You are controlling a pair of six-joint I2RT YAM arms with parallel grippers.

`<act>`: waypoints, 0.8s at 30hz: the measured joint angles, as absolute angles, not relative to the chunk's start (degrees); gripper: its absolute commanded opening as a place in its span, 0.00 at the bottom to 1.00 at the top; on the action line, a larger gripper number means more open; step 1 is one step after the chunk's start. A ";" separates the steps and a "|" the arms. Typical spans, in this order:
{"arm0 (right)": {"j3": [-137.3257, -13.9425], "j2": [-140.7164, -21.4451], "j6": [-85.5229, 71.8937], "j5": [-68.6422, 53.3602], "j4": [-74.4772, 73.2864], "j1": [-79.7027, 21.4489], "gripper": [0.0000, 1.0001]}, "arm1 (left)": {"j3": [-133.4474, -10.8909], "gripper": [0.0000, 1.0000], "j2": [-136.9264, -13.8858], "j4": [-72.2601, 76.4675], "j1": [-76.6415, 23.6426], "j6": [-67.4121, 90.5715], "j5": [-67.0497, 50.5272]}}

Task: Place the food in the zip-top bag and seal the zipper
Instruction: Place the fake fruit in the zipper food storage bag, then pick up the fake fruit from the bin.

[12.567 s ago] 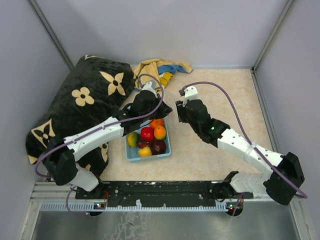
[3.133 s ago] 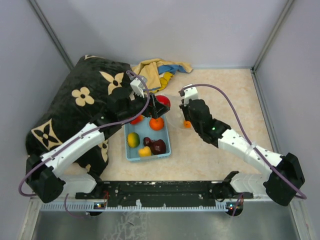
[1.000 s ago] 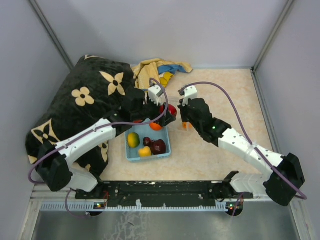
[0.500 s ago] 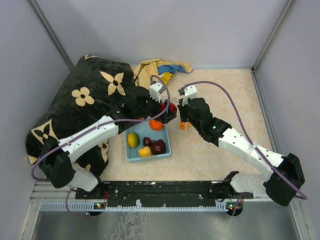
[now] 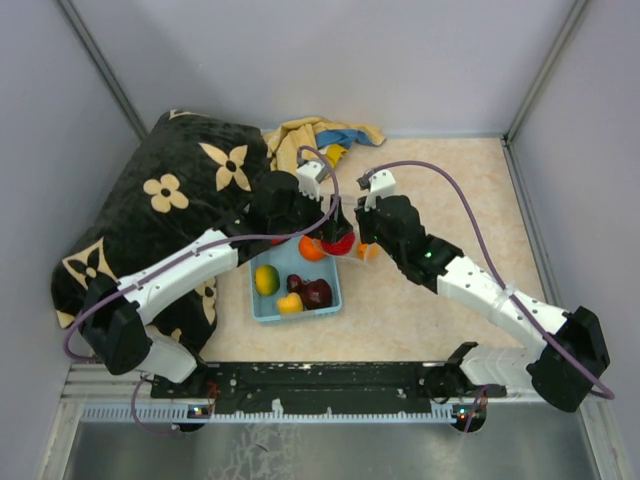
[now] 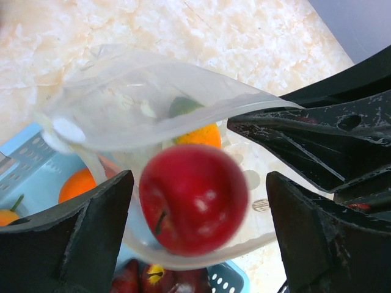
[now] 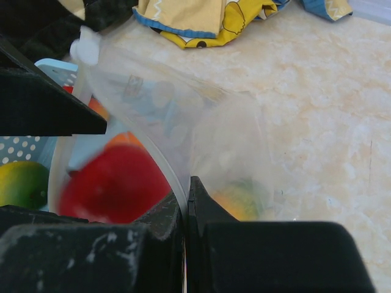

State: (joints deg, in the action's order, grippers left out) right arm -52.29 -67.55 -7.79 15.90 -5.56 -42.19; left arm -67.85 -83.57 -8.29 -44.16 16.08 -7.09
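Our left jaws stand wide. The red apple [image 6: 194,198] sits between them, blurred, touching neither finger, at the mouth of the bag [image 6: 140,104]. Our right jaws are clamped on the zipper [image 6: 195,261]. An orange [image 6: 198,135] lies in the bag beyond the apple.

Bright, even light, soft shadows; the red apple [image 6: 194,198] is motion-blurred (both wrist views).

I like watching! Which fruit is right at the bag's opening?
The red apple, at the bag's mouth; the rest lie deeper inside or in the blue basket.
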 measured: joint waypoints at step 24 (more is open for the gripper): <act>-52.16 -67.42 -9.26 17.32 -5.19 -41.76 0.01 | -70.72 0.97 -74.81 -26.55 -44.14 22.44 -0.78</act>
State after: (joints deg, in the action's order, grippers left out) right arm -52.16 -67.42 -9.26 17.32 -5.19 -41.76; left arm -70.72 -74.81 -26.55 -44.14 22.44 -0.78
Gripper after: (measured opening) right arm 0.012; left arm 0.983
